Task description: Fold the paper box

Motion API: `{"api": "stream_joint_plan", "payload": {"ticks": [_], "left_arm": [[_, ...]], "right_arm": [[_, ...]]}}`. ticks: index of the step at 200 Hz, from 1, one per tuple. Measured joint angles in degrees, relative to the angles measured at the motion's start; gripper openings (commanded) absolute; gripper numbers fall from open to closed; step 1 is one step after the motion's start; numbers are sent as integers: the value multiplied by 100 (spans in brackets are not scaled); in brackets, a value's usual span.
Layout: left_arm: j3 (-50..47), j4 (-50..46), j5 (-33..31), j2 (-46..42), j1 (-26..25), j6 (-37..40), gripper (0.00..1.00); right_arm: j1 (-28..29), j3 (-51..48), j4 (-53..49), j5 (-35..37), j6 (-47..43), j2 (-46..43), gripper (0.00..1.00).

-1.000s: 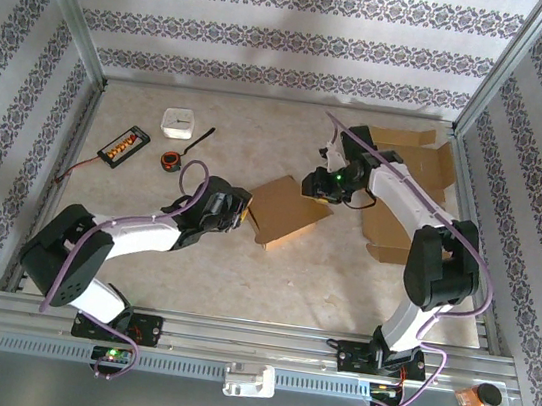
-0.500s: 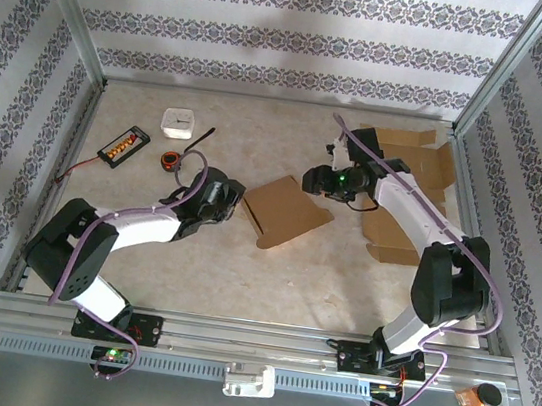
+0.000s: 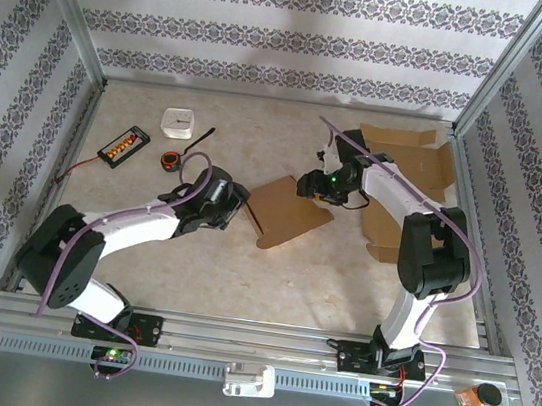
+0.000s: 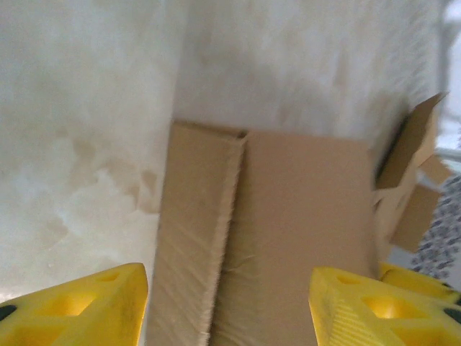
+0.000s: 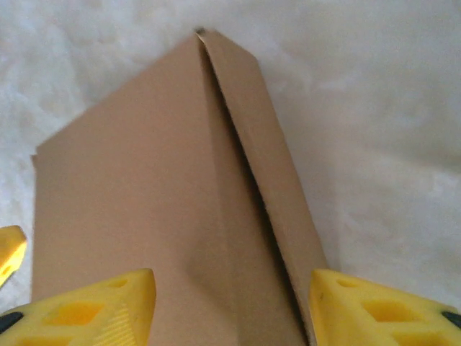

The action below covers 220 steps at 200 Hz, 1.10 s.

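The paper box (image 3: 287, 211) is a flat brown cardboard blank lying on the table's middle, one long side flap (image 4: 194, 231) creased up. My left gripper (image 3: 235, 205) sits at its left edge, open, and its yellow fingers (image 4: 79, 310) straddle the near end of the blank (image 4: 295, 216) without pinching it. At the box's far right corner is my right gripper (image 3: 311, 185), also open. In the right wrist view the cardboard (image 5: 137, 202) and its raised flap (image 5: 266, 187) lie between the spread fingertips (image 5: 382, 310).
A pile of flat cardboard blanks (image 3: 411, 177) lies at the back right under the right arm. At the back left are a white square dish (image 3: 178, 123), a black stick (image 3: 201, 138), a black-and-orange device (image 3: 124, 145) and a small round orange thing (image 3: 171, 160). Metal frame posts and walls ring the table.
Both grippers have opened and let go of the box. It has settled flatter on the table. The right arm's elbow swung left; the left gripper stays at the box's left edge.
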Motion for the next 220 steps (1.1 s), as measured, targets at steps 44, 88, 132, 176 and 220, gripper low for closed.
{"api": "stream_joint_plan", "payload": {"ticks": [44, 88, 132, 176, 220], "left_arm": [[61, 310, 212, 625, -181, 133, 34], [199, 378, 195, 734, 74, 601, 28], [297, 361, 234, 774, 356, 1244, 45], [295, 273, 210, 304, 356, 1631, 52], [295, 234, 166, -44, 372, 1886, 54]], "right_arm": [[269, -579, 251, 380, 22, -2, 43], [774, -1370, 962, 1021, 538, -636, 54], [678, -1497, 1130, 1045, 872, -1132, 58], [466, -1493, 1436, 592, 1043, -920, 43], [479, -1493, 1539, 511, 1016, -619, 25]]}}
